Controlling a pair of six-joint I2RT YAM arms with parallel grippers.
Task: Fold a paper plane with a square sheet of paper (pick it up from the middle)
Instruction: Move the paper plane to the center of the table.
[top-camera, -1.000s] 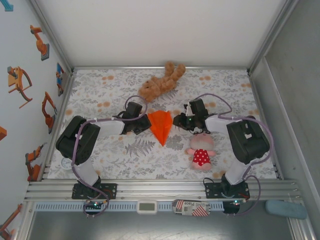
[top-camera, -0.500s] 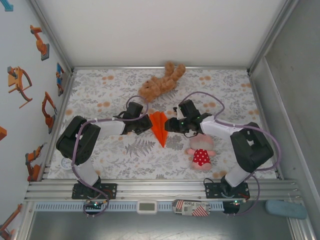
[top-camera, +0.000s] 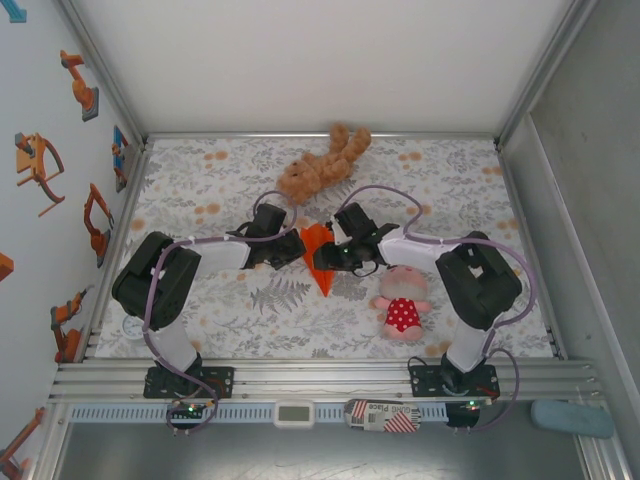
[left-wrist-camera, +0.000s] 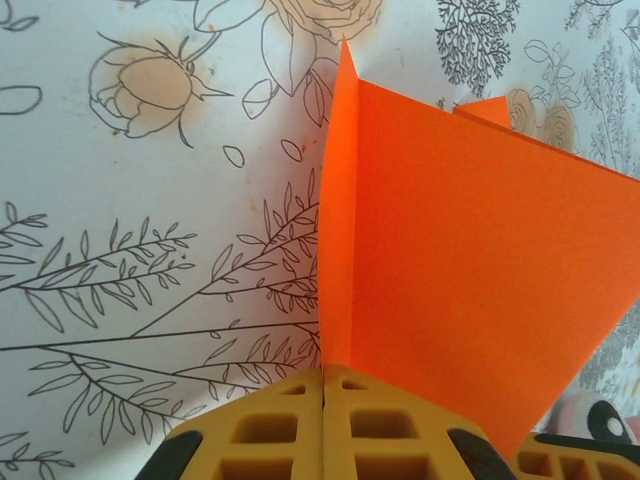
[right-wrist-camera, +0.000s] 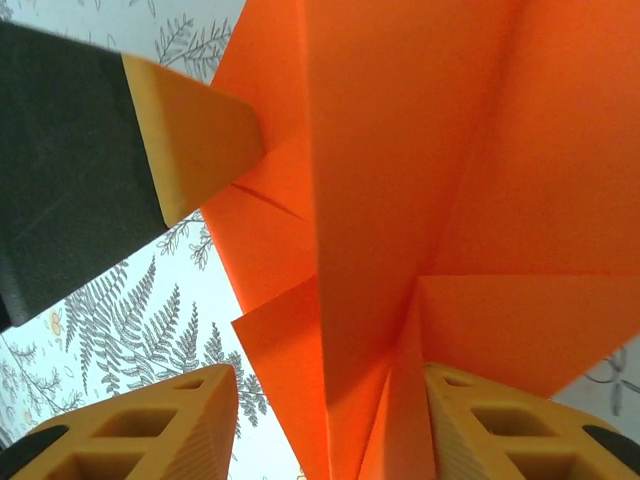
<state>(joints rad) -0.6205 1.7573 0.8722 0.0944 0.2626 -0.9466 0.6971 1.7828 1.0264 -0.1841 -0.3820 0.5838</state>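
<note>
**Orange paper plane (top-camera: 315, 243) clamped on one side, straddled on the other**

The flower-printed table (top-camera: 200, 180) carries everything, with the brown plush bear (top-camera: 320, 165) lying near its far edge. The left arm (top-camera: 160, 280) and the right arm (top-camera: 475, 285) both reach in toward a spot just on the near side of the bear. The pink doll in a red dress (top-camera: 402, 305) sits nearer the arm bases than the bear and to its right.

The paper plane lies just in front of the bear, apart from it, with its sharp point aimed away from the bear. It is partly folded, and one flap stands up along the centre crease.

The left gripper (left-wrist-camera: 325, 385) is below and slightly left of the bear. Its jaws are pressed together on the plane's edge, and the orange fold rises from between the pads. The right gripper (right-wrist-camera: 330, 400) is just below the bear. Its jaws stand apart with the plane's folded layers between them, and the left-hand pad (right-wrist-camera: 150, 425) is clear of the paper.
</note>
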